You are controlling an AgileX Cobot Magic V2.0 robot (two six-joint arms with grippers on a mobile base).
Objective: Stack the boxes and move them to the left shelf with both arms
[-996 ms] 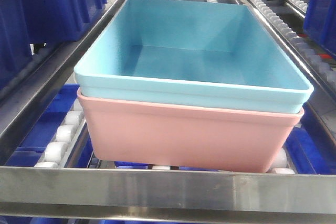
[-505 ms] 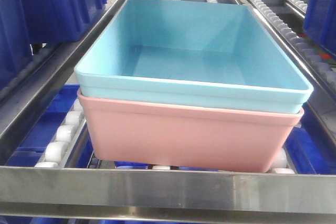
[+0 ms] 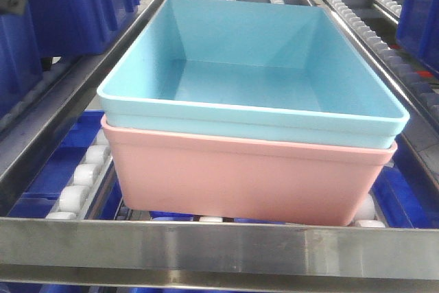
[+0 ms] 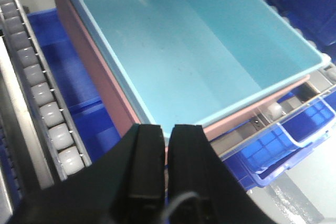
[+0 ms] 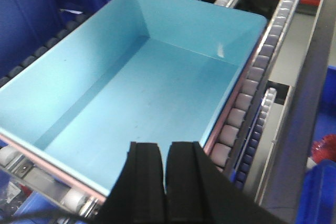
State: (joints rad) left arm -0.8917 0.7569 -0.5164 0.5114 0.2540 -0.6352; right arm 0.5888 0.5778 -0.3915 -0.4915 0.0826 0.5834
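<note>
From where I stand, nothing readable: no lettering, labels or numbers on the tubs (image 3: 254, 108), crates (image 3: 75, 5) or shelf (image 3: 219, 245).

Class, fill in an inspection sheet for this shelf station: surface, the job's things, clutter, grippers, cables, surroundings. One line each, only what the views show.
Surface: shelf with steel front bar and white roller rails.
Job's things: turquoise box nested in pink box, both on the rollers; turquoise box is empty.
Clutter: nothing seen inside the box.
Grippers: left gripper off to the left of the boxes, right gripper out of the front view, fingers close together, holding nothing.
Cables: thin wire on the left gripper.
Surroundings: dark blue crates beside and below the rails.
</note>
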